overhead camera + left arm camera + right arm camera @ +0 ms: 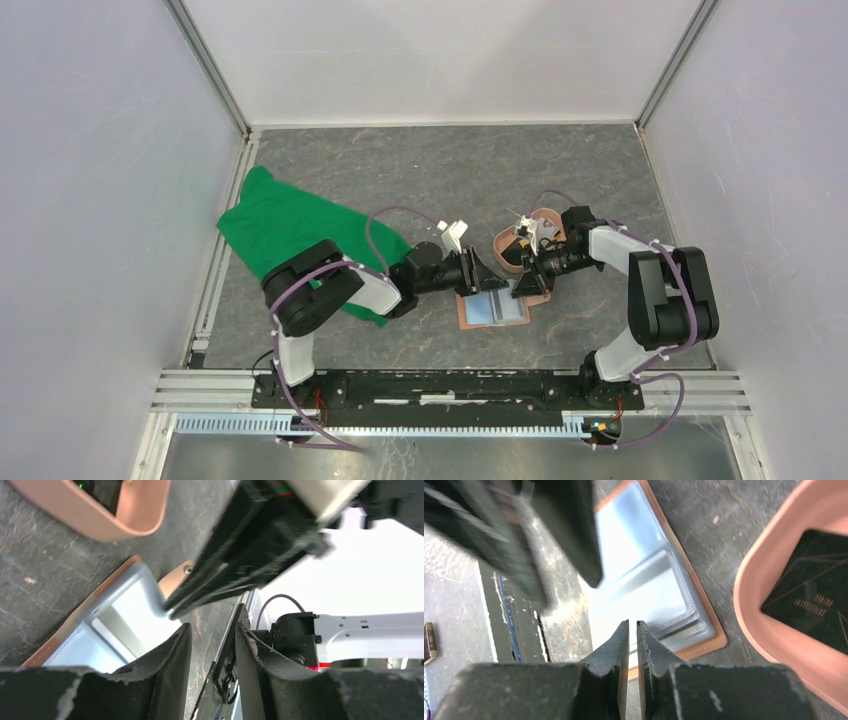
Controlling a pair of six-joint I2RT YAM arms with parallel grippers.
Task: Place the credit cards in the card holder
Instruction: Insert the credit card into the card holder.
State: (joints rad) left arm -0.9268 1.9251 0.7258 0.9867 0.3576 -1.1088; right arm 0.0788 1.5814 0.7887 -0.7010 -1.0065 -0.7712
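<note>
The card holder (492, 310) lay open on the table (420, 170). My left gripper (214, 630) was spread and empty. The right gripper (633, 626) was pinched nearly closed, and I could not tell if it held a card. I judged 1 pocket mouth needed pinning down while a card slid in flat.

A: What do your arms look like from above?
B: Your left arm (310, 300) and right arm (670, 300) pair black joint housings with white-grey link shells. A purple cable (400, 209) loops along each.
A: And up close?
B: Your left gripper (213, 630) and right gripper (633, 625) carry matt black fingers (170, 660), straight and tapering, with edges chipped pale.
</note>
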